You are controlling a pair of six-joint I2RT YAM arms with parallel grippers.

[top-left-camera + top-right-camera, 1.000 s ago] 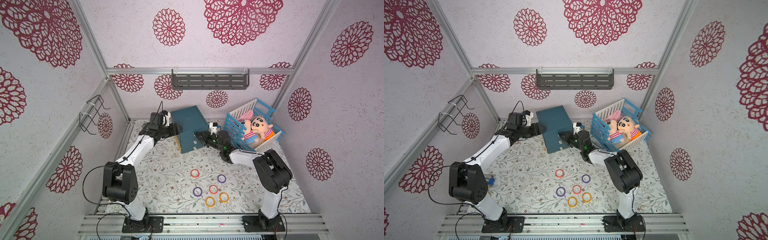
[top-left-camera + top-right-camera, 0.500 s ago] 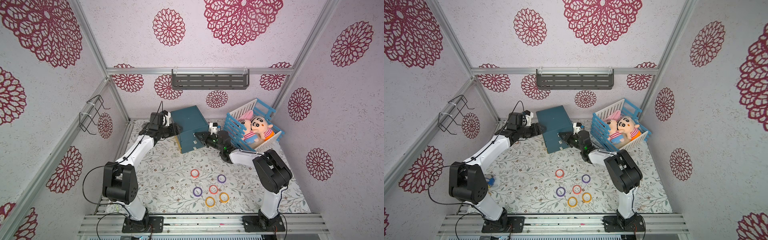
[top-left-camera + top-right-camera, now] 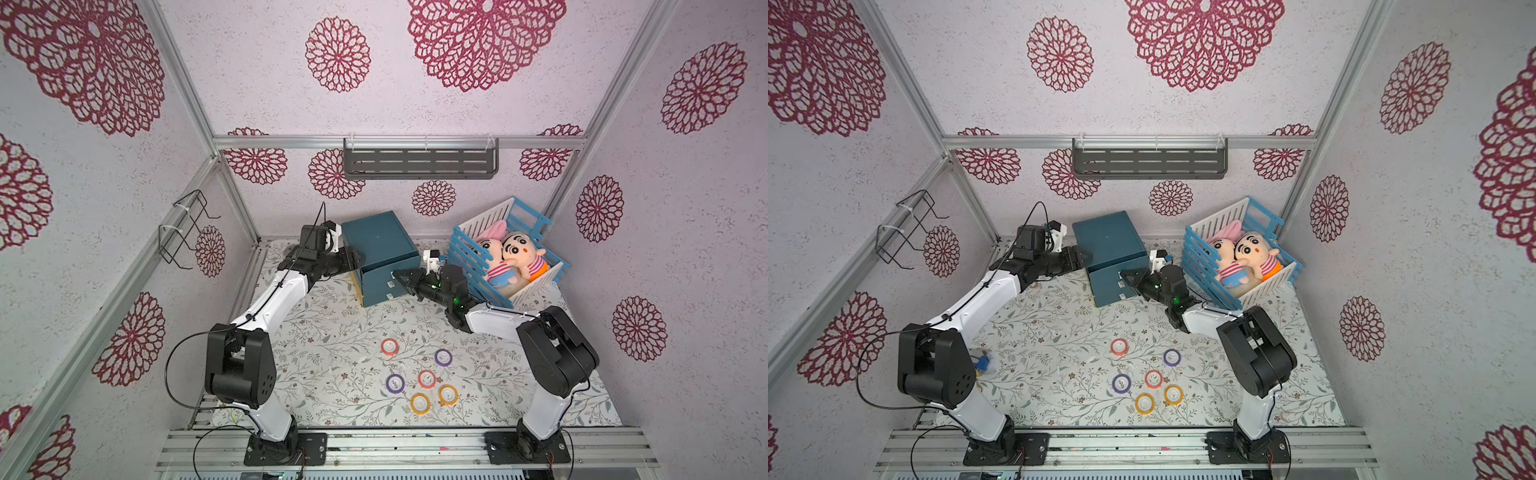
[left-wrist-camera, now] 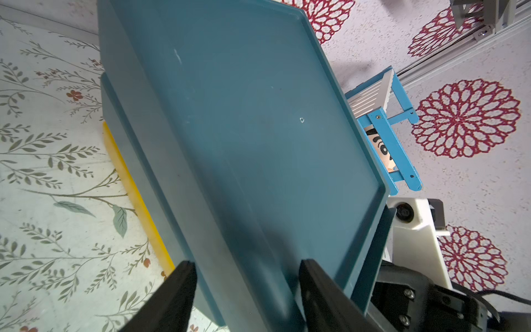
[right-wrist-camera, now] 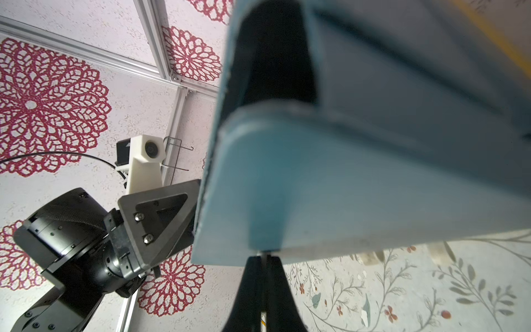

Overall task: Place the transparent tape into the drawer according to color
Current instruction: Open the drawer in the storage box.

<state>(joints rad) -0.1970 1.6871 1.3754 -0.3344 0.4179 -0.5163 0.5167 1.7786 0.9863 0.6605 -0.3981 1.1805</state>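
No writing, brand, number or sign can be read anywhere. The small white tabs (image 3: 390,285) on the front of the teal drawer cabinet (image 3: 380,245) are too small to tell whether they carry any text.

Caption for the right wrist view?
Right gripper shut at the edge of the teal drawer cabinet front, floral mat beyond.

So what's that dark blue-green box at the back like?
The box is a teal, plastic-looking drawer chest with a rimmed flat top, small white tabs on its front and a yellow strip along its base. It stands on the floral mat beside the slatted crate. The left fingers straddle one edge, spread; the right fingers are pinched shut on one tab.
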